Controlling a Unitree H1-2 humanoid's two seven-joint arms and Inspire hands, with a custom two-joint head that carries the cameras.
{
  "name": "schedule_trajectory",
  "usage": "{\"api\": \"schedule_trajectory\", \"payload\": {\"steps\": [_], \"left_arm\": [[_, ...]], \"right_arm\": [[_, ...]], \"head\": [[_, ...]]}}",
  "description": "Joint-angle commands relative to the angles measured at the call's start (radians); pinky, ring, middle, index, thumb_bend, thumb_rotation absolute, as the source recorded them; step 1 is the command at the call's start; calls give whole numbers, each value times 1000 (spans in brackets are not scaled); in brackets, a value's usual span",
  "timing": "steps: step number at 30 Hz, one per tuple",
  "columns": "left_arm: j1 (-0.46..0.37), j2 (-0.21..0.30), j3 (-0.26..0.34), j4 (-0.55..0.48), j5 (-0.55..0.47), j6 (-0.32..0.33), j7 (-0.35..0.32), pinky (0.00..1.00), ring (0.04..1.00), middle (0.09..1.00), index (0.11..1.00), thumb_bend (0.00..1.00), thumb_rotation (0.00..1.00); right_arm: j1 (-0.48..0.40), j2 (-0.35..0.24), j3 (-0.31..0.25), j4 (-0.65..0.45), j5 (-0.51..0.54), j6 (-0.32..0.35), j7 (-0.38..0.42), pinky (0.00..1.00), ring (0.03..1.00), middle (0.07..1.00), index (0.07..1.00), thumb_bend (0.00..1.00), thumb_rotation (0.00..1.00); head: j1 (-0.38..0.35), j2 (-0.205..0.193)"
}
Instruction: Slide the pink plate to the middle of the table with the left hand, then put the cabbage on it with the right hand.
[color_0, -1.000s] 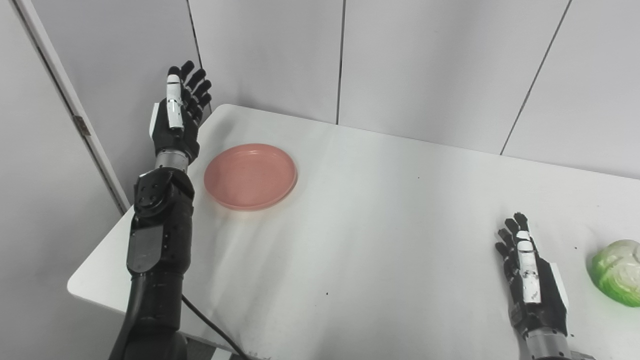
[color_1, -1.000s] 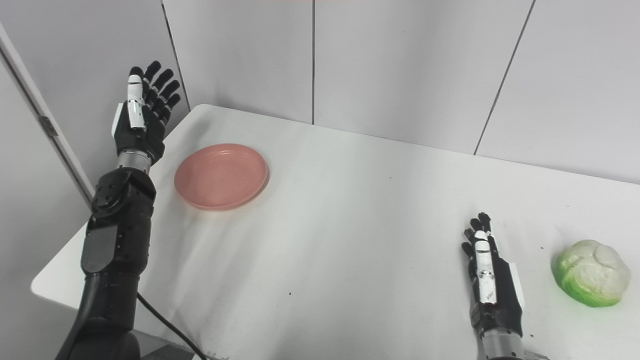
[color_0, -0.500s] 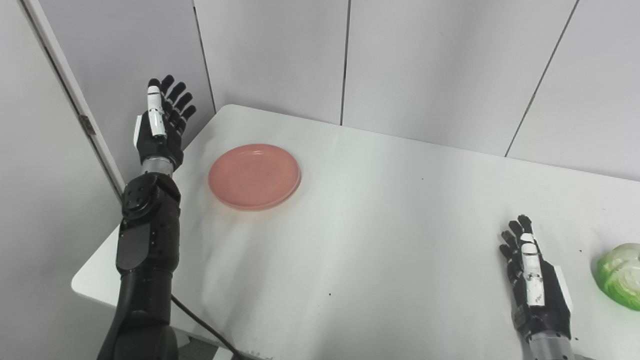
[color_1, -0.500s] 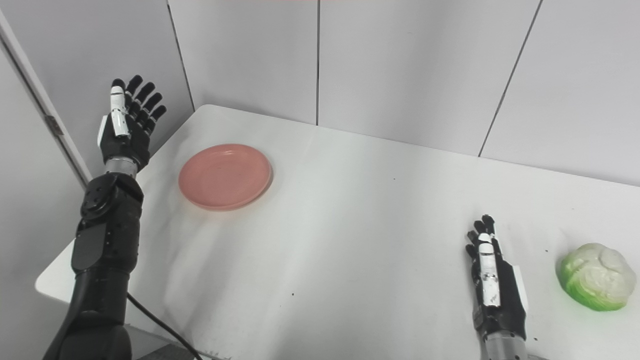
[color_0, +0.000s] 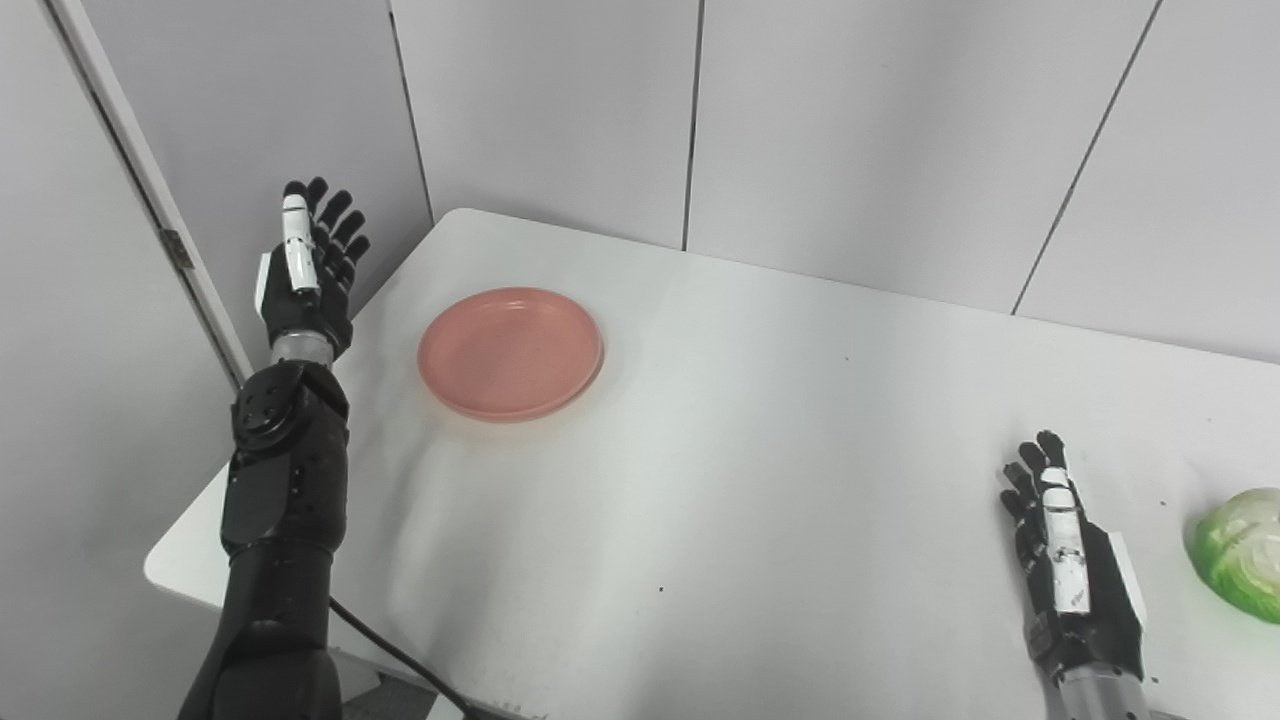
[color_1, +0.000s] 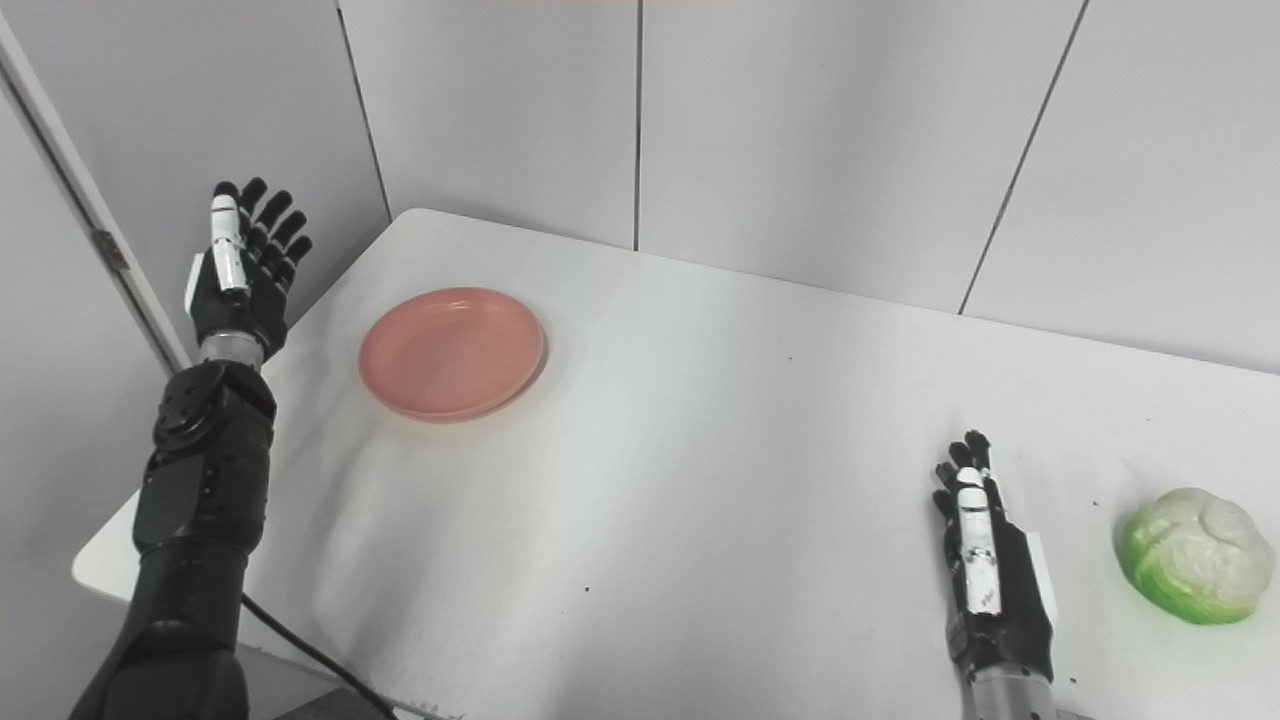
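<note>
Step 1 not begun: pink plate unmoved, no contact made.

The pink plate lies flat near the far left corner of the table, well short of the middle. My left robot hand is raised beyond the table's left edge, near the plate but apart from it, fingers spread, holding nothing; next it must lower against the plate's left rim and push rightward. My right robot hand rests open beside the cabbage.

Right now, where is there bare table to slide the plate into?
The wide middle stretch between the pink plate and the right hand is bare tabletop. The near right is tighter: the cabbage lies just beside that hand. The left hand hangs off the table's left edge.
</note>
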Motion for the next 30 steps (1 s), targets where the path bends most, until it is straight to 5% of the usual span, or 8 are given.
{"api": "schedule_trajectory", "payload": {"steps": [1,30], "left_arm": [[-37,40,4,0,-18,-43,-18,947,924,925,920,436,1000],[-64,18,-13,278,-71,-99,-74,945,914,915,916,413,1000]], "right_arm": [[-18,3,-4,-30,6,-21,1,1000,965,976,992,132,1000],[-11,0,5,-52,-3,-2,1,1000,978,982,999,143,1000]], "head": [[1,1],[-4,16]]}}
